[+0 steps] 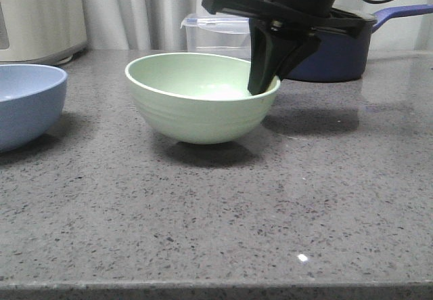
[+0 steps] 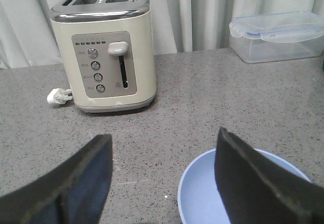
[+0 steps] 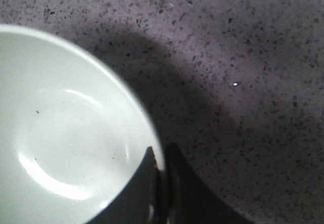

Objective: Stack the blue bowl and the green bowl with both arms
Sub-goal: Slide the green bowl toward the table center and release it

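The right gripper (image 3: 161, 183) had its jaws pinched on the green bowl (image 1: 201, 97) rim at mid-surface — grasp made. The left gripper (image 2: 162, 178) hung part open over the blue bowl (image 1: 27, 103), holding nothing. Next — probably letting go of green.

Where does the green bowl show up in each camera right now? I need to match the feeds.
Front view: the green bowl stands mid-table, the right gripper clamped on its right rim.
Left wrist view: not in it; only the blue bowl shows, with a toaster behind.
Right wrist view: its pale inside fills the left half, with the rim pinched between the fingers.
Shared landmark: the speckled grey countertop.
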Available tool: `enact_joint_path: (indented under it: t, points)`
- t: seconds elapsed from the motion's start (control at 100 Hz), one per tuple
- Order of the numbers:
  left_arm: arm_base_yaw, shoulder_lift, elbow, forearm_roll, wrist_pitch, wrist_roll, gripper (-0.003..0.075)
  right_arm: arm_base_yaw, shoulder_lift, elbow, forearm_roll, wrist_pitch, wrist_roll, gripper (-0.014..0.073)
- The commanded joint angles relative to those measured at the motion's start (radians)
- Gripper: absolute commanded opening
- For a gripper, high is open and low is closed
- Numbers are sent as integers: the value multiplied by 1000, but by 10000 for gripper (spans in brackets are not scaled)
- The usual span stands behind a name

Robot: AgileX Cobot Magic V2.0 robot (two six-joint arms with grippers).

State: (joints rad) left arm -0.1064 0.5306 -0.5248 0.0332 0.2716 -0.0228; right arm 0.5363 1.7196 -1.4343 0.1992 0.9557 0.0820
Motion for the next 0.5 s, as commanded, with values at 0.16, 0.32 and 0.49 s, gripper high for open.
enact_joint_path:
  t: [0.16,0.32,0.49]
  points:
    - [0,9,-31,-5,-81,-12,438,1,-44,-35,15,-52,-2,206]
    - [0,9,-31,-5,-81,-12,438,1,-44,-35,15,-51,-2,308]
    - [0,9,-31,-5,-81,-12,438,1,-67,-35,10,-43,-2,307]
